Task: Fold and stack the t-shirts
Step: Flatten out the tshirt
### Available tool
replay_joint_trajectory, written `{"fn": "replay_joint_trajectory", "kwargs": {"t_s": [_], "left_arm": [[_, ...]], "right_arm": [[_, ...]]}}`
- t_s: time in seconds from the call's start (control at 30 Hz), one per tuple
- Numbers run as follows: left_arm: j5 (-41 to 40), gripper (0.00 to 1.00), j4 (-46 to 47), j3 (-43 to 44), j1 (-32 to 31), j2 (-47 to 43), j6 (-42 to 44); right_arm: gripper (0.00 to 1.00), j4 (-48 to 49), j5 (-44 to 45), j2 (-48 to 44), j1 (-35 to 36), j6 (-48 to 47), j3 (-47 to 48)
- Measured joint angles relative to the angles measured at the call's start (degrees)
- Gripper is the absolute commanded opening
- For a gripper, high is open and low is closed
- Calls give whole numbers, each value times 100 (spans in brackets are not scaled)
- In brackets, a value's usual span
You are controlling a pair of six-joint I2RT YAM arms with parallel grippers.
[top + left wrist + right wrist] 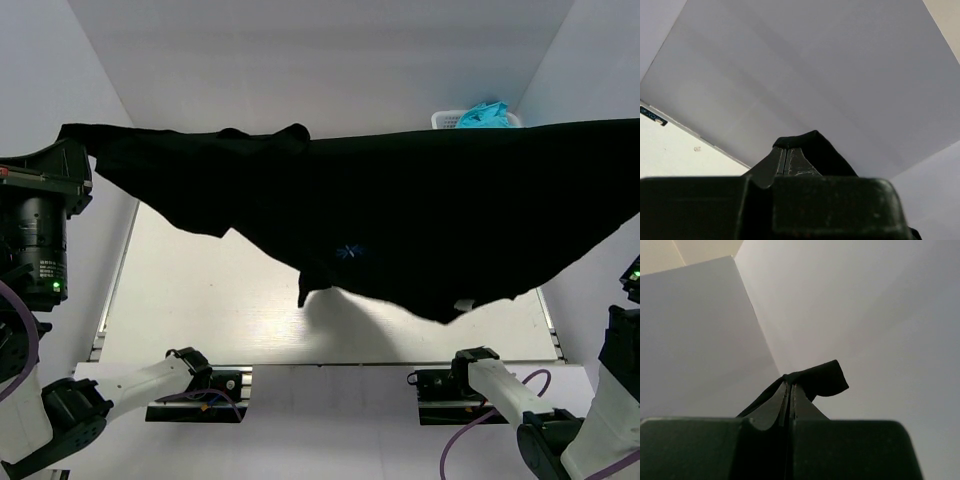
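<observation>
Evidently the t-shirt (400, 210) is held aloft so that it can hang open and spread out before being laid down for folding. Its top edge runs taut high above the worktop (200, 300), while the lower part sags to a point that appears to hang clear of the worktop. The left pincer (785, 159) is clamped tight on a bunched nub of black cloth, and the right pincer (790, 392) is likewise closed on its own corner. Both arms are raised well above the worktop and spread toward its left and right sides, with the fingers aimed upward at the walls. At the worktop's far right corner stands a white basket (445, 120) with something teal (482, 114) in it.
</observation>
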Motion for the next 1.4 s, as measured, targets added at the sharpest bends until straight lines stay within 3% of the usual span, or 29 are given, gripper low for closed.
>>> {"fn": "replay_joint_trajectory", "kwargs": {"t_s": [0.3,0.53,0.7,0.93,1.2,1.3,1.37,1.4], "left_arm": [[-306,0,382,146,-11,476,387],[-1626,0,1543,-1108,114,1591,1373],[-1714,0,1869,-2129,542,3012,1458],[-824,0,1276,-2253,1891,4299,577],[136,2,1102,-564,2765,6319,138],[468,13,1095,85,2938,7121,90],[719,25,1108,439,3042,7584,68],[874,76,1051,734,3108,7871,26]], "right_arm": [[0,251,122,356,0,9,-704],[0,22,-693,658,-13,953,-2369],[0,-42,-1746,1309,-4,1484,-3405],[0,48,-2267,2964,20,1790,-3185],[0,256,-2267,4881,74,1698,-1961],[0,326,-2223,5801,79,1672,-1084],[13,315,-2149,6605,79,1659,-160],[22,367,-2111,7086,79,1648,358]]}}
